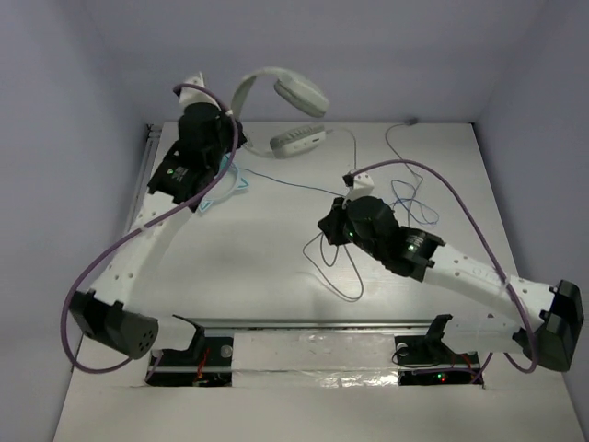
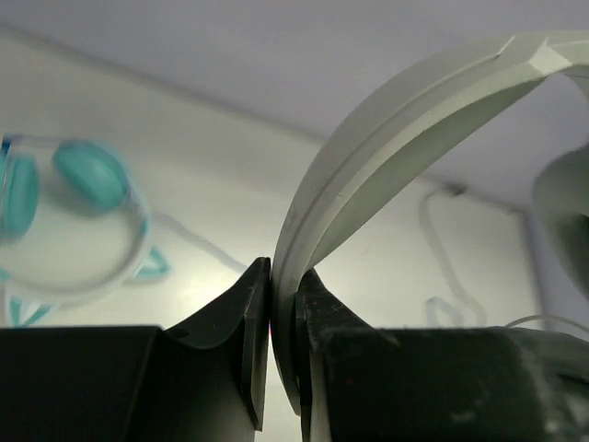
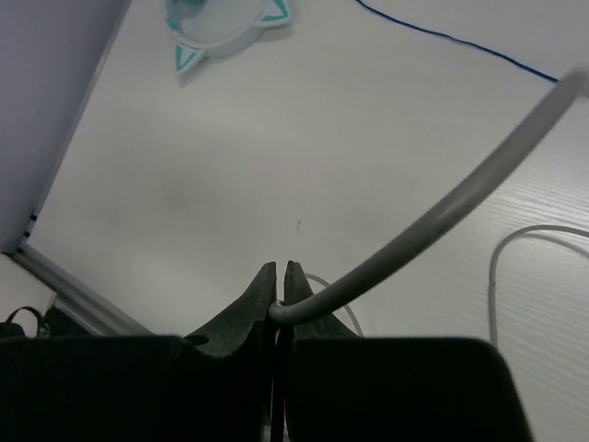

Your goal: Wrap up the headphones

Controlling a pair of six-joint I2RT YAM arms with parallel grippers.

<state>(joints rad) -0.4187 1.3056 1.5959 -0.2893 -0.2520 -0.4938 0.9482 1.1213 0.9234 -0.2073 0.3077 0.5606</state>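
At far edge of desk: headphones held up by the headband
Left gripper: clamped on that headband
Right gripper: pinching white cable, mid-desk
Beside left arm: teal cat-ear headphones

your left arm reaches far back, left gripper squeezing the headphones. your right arm lies low, right gripper squeezing the cable.
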